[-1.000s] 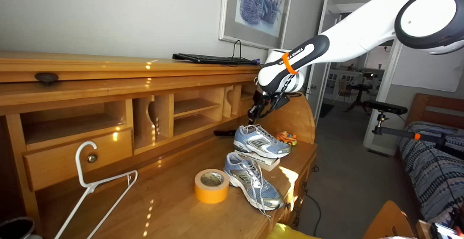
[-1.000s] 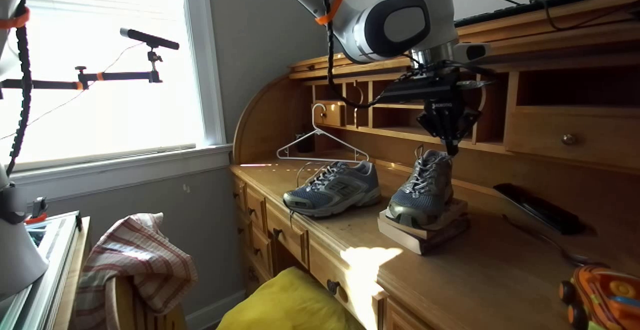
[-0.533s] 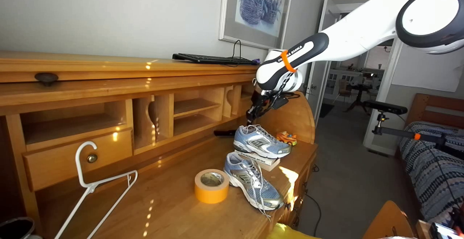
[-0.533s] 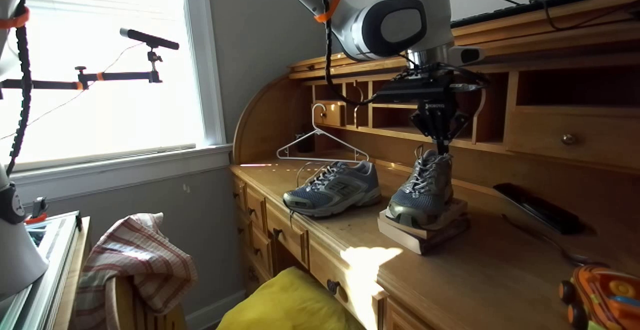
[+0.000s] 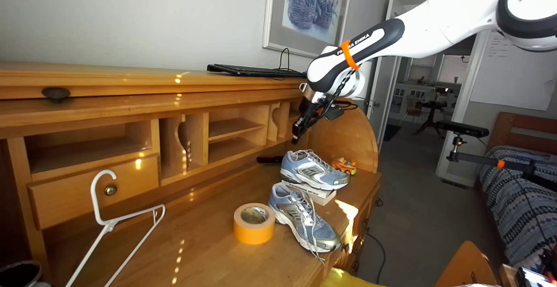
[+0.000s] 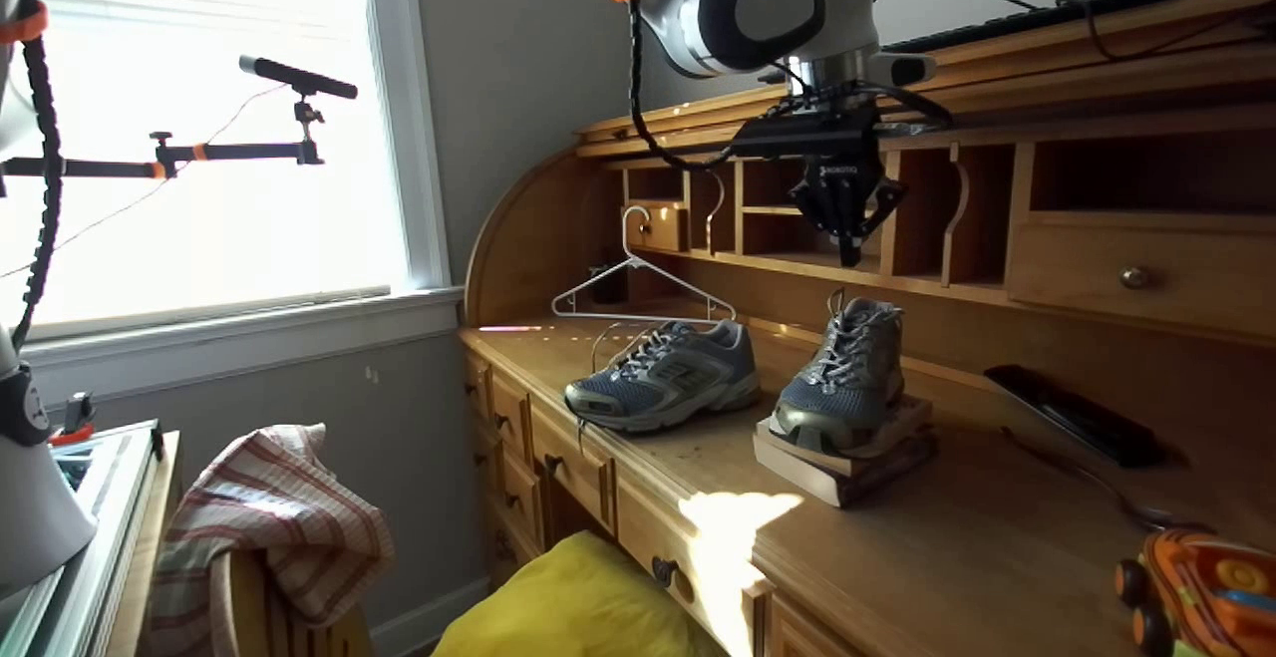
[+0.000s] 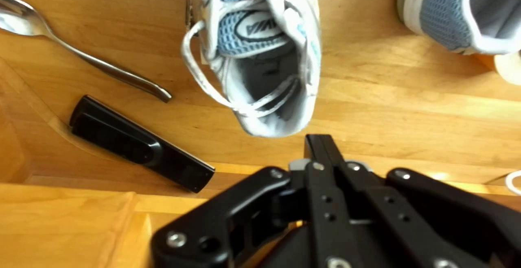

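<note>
The black metal pincer (image 7: 319,138) is clenched, suspended above a blue-and-silver mesh shoe (image 6: 837,378). Near the wooden desk (image 6: 957,567)'s front edge, the shoe is supported by pale rectangular books (image 5: 314,194).

In an exterior view, camera well off from the gripper (image 5: 296,139), facing past it toward the door (image 5: 387,73). In an exterior view, fairly near, facing past it toward the desk's cubbyholes. Wrist view: close, looking down. All share the shoe (image 7: 256,28) nearest the gripper.

On my wrist view the gripper (image 7: 319,139), tips together, hangs near a shoe (image 7: 256,36); left lie a black handset (image 7: 140,145) and probably a spoon (image 7: 87,57).
</note>
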Robot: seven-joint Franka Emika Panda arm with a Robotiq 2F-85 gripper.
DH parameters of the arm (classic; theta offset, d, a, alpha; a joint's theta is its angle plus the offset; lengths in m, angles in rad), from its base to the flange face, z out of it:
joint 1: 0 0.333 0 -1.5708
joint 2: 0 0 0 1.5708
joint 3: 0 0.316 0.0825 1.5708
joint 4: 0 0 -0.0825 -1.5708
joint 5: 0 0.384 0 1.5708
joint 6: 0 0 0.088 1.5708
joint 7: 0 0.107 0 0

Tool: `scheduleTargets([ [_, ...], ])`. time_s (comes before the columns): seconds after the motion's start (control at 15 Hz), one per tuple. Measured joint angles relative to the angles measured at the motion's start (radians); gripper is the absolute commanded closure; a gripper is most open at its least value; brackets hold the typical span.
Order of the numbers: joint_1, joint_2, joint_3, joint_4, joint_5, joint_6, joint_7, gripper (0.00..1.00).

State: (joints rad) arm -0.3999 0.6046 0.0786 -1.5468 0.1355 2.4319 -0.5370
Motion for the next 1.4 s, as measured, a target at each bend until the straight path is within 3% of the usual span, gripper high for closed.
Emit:
scheduleTargets([
  [0.4,0.006,-0.016,-0.016,-0.003,0.005,-0.178,-0.039,1.00],
  [1.4,0.016,0.055,-0.057,0.031,0.003,-0.103,-0.039,1.00],
])
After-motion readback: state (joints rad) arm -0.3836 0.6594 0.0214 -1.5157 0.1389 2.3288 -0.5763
